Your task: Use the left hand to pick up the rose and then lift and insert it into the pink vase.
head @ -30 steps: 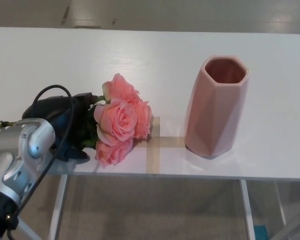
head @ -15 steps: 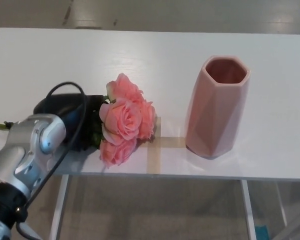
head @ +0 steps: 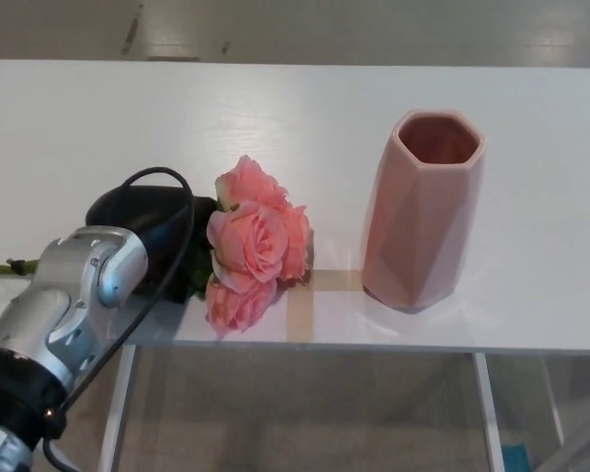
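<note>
Lower left of the frame, the silver forearm (head: pixel 64 315) comes up from the bottom edge, a black cable looping over it. Just beyond sits the black left hand (head: pixel 152 231), wrapped round the stems of the rose (head: pixel 254 241); its fingers look clamped on them, though the wrist hides much of the grip. The pink blooms hang near the table's (head: pixel 275 108) front edge, centre-left, beside a strip of tape (head: pixel 305 285). Right of centre stands the pink vase (head: pixel 425 206), upright, mouth open, well apart from the flowers. I'd say the grasp is made; next comes lifting, tipping the stems downward and carrying them over that mouth.
</note>
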Robot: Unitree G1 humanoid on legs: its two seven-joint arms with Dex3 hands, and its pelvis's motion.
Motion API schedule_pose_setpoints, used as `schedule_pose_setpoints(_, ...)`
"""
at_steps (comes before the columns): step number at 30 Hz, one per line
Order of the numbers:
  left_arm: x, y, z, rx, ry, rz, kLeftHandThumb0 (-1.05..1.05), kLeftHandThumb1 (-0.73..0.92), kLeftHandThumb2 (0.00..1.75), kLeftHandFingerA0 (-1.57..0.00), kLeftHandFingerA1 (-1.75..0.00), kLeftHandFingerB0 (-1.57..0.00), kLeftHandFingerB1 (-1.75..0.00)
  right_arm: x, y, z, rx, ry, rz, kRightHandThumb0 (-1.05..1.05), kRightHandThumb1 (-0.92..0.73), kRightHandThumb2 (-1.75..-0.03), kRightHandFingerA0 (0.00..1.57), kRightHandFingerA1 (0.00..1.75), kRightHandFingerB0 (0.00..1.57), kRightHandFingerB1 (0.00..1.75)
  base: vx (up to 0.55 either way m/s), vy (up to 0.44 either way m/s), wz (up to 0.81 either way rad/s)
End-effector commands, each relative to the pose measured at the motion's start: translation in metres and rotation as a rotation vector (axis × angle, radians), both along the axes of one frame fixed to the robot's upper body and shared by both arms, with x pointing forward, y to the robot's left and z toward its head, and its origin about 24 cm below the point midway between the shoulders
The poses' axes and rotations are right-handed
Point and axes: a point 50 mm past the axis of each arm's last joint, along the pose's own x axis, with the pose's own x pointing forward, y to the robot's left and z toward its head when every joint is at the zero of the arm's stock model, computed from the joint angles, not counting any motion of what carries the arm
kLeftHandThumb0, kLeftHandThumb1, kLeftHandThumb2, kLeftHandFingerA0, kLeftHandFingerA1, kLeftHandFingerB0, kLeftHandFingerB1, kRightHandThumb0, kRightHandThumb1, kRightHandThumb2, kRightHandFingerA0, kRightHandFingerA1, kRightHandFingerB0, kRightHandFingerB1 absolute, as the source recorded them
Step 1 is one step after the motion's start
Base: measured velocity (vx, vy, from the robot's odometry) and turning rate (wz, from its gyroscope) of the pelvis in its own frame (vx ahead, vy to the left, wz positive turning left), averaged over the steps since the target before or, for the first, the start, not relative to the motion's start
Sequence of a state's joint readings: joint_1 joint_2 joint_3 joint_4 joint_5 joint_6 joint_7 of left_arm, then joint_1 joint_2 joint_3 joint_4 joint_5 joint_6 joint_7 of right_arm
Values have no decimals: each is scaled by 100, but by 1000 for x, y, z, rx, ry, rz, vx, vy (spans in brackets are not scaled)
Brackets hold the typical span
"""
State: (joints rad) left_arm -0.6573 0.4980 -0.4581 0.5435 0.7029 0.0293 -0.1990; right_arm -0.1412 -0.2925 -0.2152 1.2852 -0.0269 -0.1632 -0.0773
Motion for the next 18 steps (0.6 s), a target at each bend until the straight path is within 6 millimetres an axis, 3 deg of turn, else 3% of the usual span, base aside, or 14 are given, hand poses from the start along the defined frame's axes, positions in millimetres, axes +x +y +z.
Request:
schedule_pose_setpoints(1, -6, 2, -9, -33, -28, -17, -20, 72, 63, -69, -135, -80, -53, -4, -2, -1, 6, 16, -3, -21, -57, -57, 68, 50, 59, 46, 0, 0, 0)
schedule_pose_setpoints(7, -4, 4, 2, -63, -135, -32, -20, 68, 62, -68, -144, -84, -57, -3, -1, -1, 6, 19, 3, -22, -57, -56, 69, 50, 60, 46, 0, 0, 0)
schedule_pose_setpoints(9, 2, 3, 30, -106, -257, -36, -20, 68, 61, -66, -151, -86, -57, -4, -2, -1, 12, 21, 5, -22, -57, -56, 70, 51, 59, 46, 0, 0, 0)
schedule_pose_setpoints(11, 2, 3, 41, -128, -300, -40, -19, 69, 61, -66, -151, -86, -57, -4, -2, -1, 13, 20, 7, -22, -57, -56, 70, 51, 59, 46, 0, 0, 0)
schedule_pose_setpoints(15, 2, 3, 41, -130, -303, -40, -19, 69, 61, -66, -151, -86, -57, -4, -2, -1, 13, 20, 7, -22, -57, -56, 70, 51, 59, 46, 0, 0, 0)
schedule_pose_setpoints(16, 5, 2, 73, -263, -406, -51, -20, 71, 61, -68, -157, -86, -60, -5, -3, -1, 14, 26, 14, -23, -56, -56, 71, 51, 60, 46, 0, 0, 0)
schedule_pose_setpoints(17, 7, 1, 84, -349, -414, -39, -37, 66, 67, -77, -149, -84, -60, -5, -3, -1, 13, 26, 17, -23, -56, -56, 71, 52, 60, 46, 0, 0, 0)
schedule_pose_setpoints(18, 8, -1, 91, -443, -408, -19, -37, 68, 66, -76, -151, -82, -56, -5, -3, -1, 10, 28, 22, -23, -56, -56, 71, 51, 60, 46, 0, 0, 0)
